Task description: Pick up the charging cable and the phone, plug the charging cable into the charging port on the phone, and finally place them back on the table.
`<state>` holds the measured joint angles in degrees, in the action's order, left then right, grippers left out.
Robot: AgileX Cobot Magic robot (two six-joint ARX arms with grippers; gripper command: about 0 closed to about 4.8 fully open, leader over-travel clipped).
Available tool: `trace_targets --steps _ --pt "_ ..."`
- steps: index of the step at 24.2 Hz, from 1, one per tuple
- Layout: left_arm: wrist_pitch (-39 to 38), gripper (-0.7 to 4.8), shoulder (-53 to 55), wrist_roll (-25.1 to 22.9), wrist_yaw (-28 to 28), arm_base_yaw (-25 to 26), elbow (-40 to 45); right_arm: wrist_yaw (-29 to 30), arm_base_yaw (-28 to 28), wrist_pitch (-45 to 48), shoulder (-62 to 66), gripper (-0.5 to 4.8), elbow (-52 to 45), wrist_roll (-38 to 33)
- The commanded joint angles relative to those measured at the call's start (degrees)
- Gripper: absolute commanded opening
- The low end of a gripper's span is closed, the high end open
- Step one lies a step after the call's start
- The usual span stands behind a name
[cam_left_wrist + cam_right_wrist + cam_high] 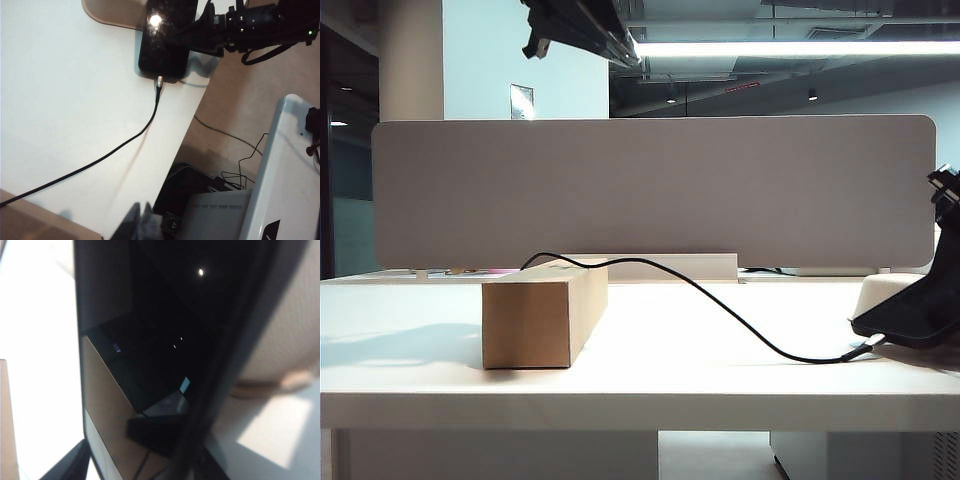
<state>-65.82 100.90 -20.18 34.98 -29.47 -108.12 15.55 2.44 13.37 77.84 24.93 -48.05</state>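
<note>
White bench (420,330) is carrying the plugged-in phone (165,45).
We are about to close the right fingers (150,460) gently on it, charging cable (100,160) undisturbed; left fingers (140,225) together, clear.

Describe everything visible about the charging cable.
The charging cable is a long, thin black cord with a small silvery plug at its end. It starts on top of the cardboard box, arches down off it and runs along the white table in a loose curve towards the right edge. The plug sits seated in the bottom edge of the glossy black phone. Neither gripper touches the cable; the right gripper is beside the phone.
</note>
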Motion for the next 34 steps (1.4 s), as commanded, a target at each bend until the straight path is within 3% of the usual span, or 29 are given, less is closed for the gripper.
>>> trace_targets --steps 1,10,14,18,19,21,23,24,34 --pt "-0.3 -0.06 -2.0 -0.8 -1.6 0.0 -0.3 2.6 1.1 -4.3 -0.5 3.36 0.3 1.8" --pt "-0.8 -0.06 -4.6 -0.9 -5.2 0.0 -0.2 4.0 4.4 -14.6 -8.3 3.38 0.3 6.3" --pt "-0.8 -0.06 -6.1 -1.0 -12.7 0.0 -0.2 3.3 4.9 -18.8 -16.3 3.28 0.3 11.1" --pt "1.0 -0.06 -9.2 -1.0 -16.1 0.0 3.1 -0.7 4.7 -24.7 -27.0 1.98 0.0 19.6" --pt "2.5 -0.06 -11.1 -1.0 -16.6 0.2 6.3 -1.3 4.7 -25.2 -32.0 1.20 -0.8 21.8" --pt "4.7 -0.06 -13.2 -0.8 -16.9 1.0 10.1 -1.9 4.7 -25.2 -36.2 0.57 -1.8 23.0" --pt "9.6 -0.06 -16.6 0.5 -17.2 1.3 16.8 -1.9 4.7 -24.5 -43.1 0.37 -4.1 24.3" --pt "12.7 -0.06 -18.6 1.4 -17.2 1.3 21.2 -1.9 4.7 -24.2 -46.7 -0.09 -5.7 24.6" --pt "27.6 -0.06 -29.4 4.6 -19.8 1.3 43.8 1.2 4.7 -24.2 -59.8 -0.08 -13.1 27.4"
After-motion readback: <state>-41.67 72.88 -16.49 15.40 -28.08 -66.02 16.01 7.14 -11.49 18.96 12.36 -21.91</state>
